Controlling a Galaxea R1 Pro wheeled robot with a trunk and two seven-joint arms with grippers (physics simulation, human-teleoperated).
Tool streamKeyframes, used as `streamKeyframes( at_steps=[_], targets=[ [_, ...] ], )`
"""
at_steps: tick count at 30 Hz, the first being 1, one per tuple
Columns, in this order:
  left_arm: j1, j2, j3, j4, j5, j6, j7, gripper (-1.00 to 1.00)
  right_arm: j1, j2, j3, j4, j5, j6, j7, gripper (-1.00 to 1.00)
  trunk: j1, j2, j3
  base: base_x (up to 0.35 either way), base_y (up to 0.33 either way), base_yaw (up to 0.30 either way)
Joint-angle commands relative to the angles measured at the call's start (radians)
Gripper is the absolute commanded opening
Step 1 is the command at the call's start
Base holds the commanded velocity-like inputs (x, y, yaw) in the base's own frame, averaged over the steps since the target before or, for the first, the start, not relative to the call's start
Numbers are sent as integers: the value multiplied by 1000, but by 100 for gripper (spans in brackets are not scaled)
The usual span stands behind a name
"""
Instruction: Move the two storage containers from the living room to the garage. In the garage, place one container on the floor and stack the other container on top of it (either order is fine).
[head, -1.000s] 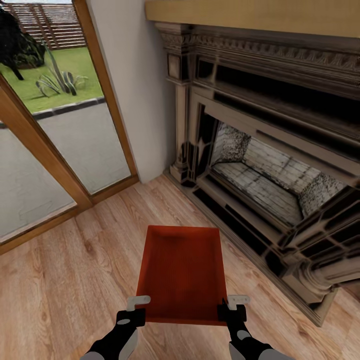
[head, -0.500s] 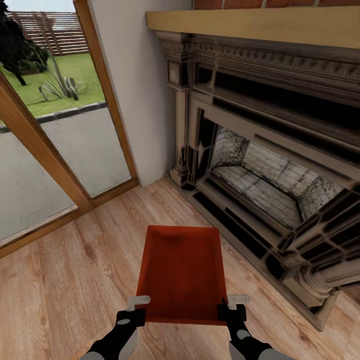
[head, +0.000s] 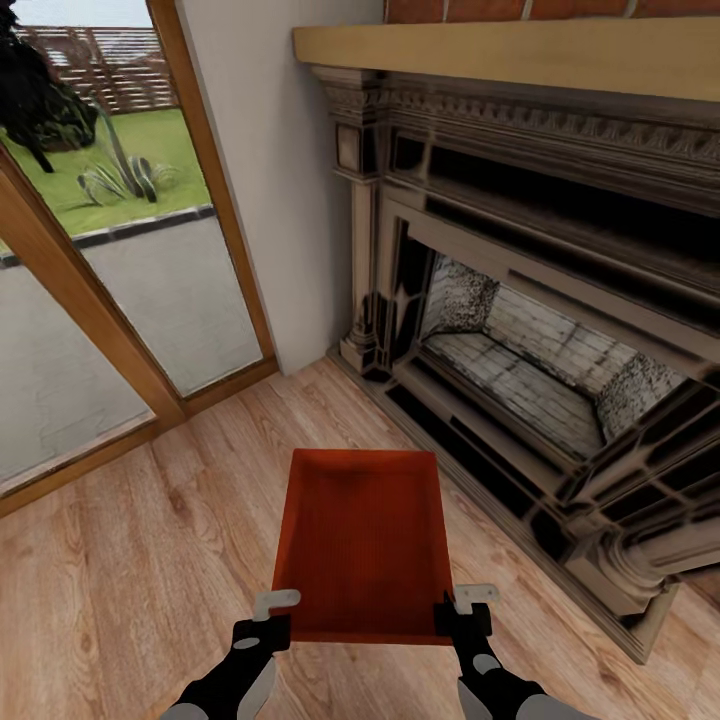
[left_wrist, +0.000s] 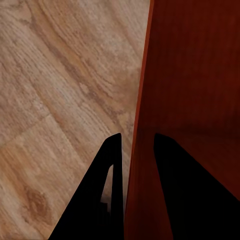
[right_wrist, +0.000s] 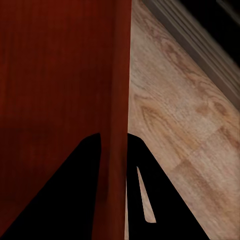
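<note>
A: Where is the bin (head: 362, 540), and what holds it?

B: It hangs level over the wood floor (head: 130, 560), in front of the robot, with the fireplace (head: 540, 330) to its right and the glass door (head: 100, 270) to its left. The left gripper (head: 272, 612) is at its near left corner and the right gripper (head: 468, 606) at its near right corner.

A: Finger state?

B: Both are narrow and closed on a side wall. In the left wrist view, one finger (left_wrist: 107, 195) sits outside the wall and the other inside, pinching the thin wall between them. The right wrist view shows the same: one finger (right_wrist: 142, 200) outside the wall, its mate inside.

A: Expected handling?

B: Judging by its straight thin walls and empty inside, the bin is probably light and fairly stiff. The walls look smooth, so a pinch grip may slip if the base jolts. Both holds are at the near end, so the far end overhangs and could tip down.

A: Recommended hold?

B: Keep both walls pinched and both arms at equal height. For more security, grip nearer the middle of each side wall.
</note>
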Motion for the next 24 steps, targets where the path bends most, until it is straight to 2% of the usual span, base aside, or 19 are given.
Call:
streamKeyframes(
  at_steps=[1,24],
  targets=[
    [1,1,-18,6,20,15,7,-100,-1,-1,-25,-22,-13,-8,-9,-100,0,0,-1,0,0,0],
    [1,0,-18,6,20,15,7,-100,-1,2,-24,-22,-1,-17,-8,-100,0,0,1,0,0,0]
  ],
)
